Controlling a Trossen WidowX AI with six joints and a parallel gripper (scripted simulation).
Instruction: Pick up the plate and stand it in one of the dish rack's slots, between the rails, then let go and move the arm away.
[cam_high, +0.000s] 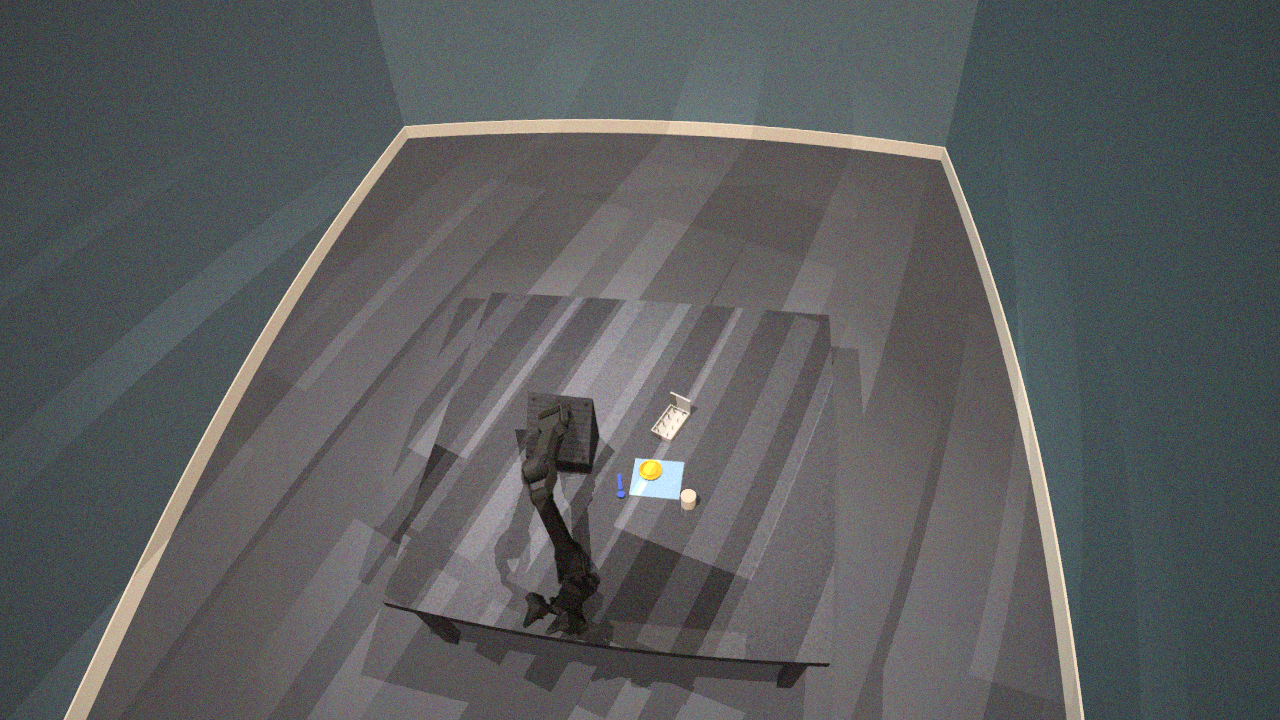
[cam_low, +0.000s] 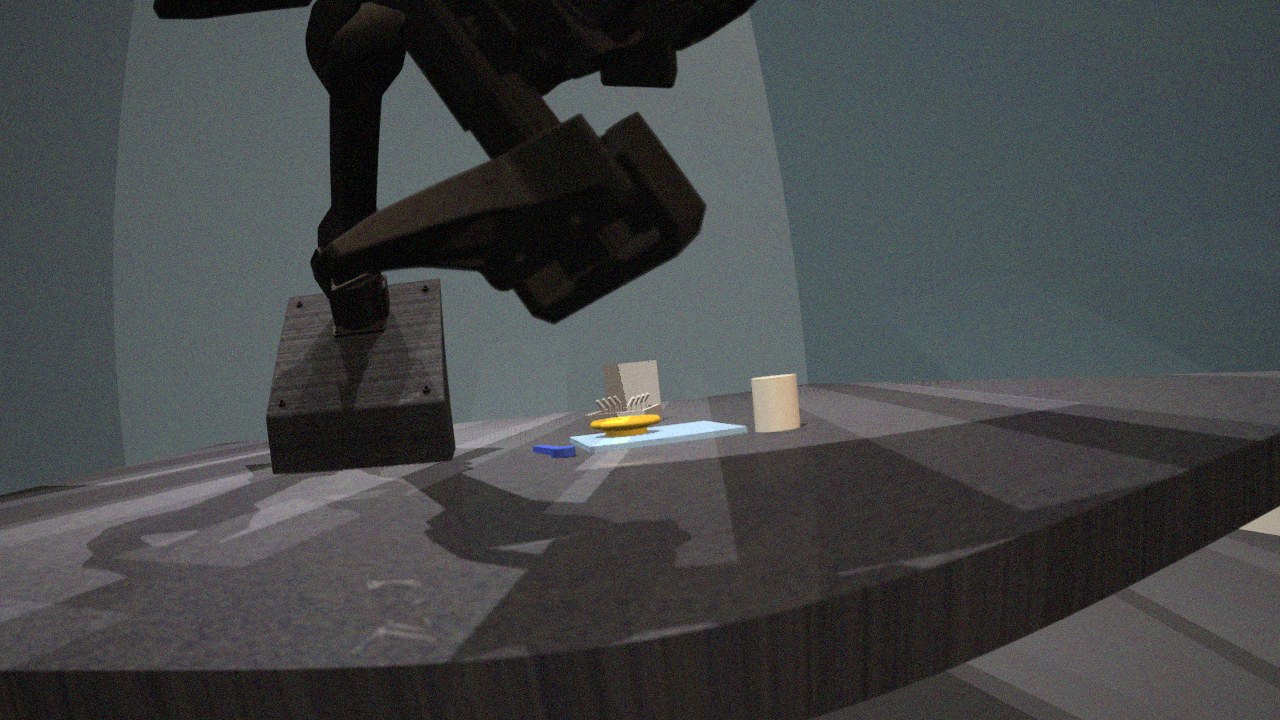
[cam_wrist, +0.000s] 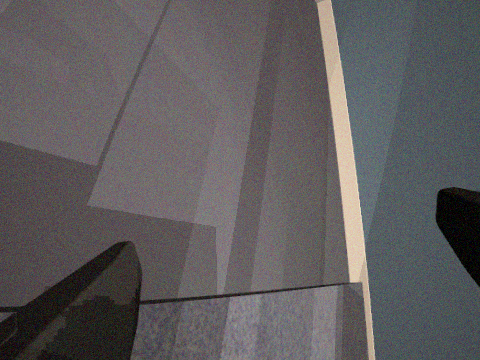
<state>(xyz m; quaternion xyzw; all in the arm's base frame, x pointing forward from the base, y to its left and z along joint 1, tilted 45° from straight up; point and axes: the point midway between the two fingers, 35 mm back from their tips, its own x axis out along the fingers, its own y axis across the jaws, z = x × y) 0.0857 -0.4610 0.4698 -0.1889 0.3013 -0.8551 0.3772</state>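
Observation:
The yellow plate (cam_high: 650, 469) (cam_low: 624, 424) lies flat on a light blue board (cam_high: 666, 484) (cam_low: 698, 433). The cream dish rack (cam_high: 682, 403) (cam_low: 640, 386) stands beyond the board; it has a raised panel at one end and short rails, with no plate between them. My gripper (cam_wrist: 290, 231) (cam_high: 541, 620) is open and empty, high up near the table's near edge and well away from the plate and rack. Its two fingers show wide apart in the wrist view, with neither plate nor rack in sight there. The fingers show large in the upper part of the exterior view.
A cream cup (cam_high: 688, 498) (cam_low: 775, 403) stands by the board's right corner. A small blue spoon-like thing (cam_high: 620, 486) (cam_low: 555, 451) lies left of the board. The dark block (cam_high: 581, 431) (cam_low: 358, 438) under my arm's base stands left of the rack.

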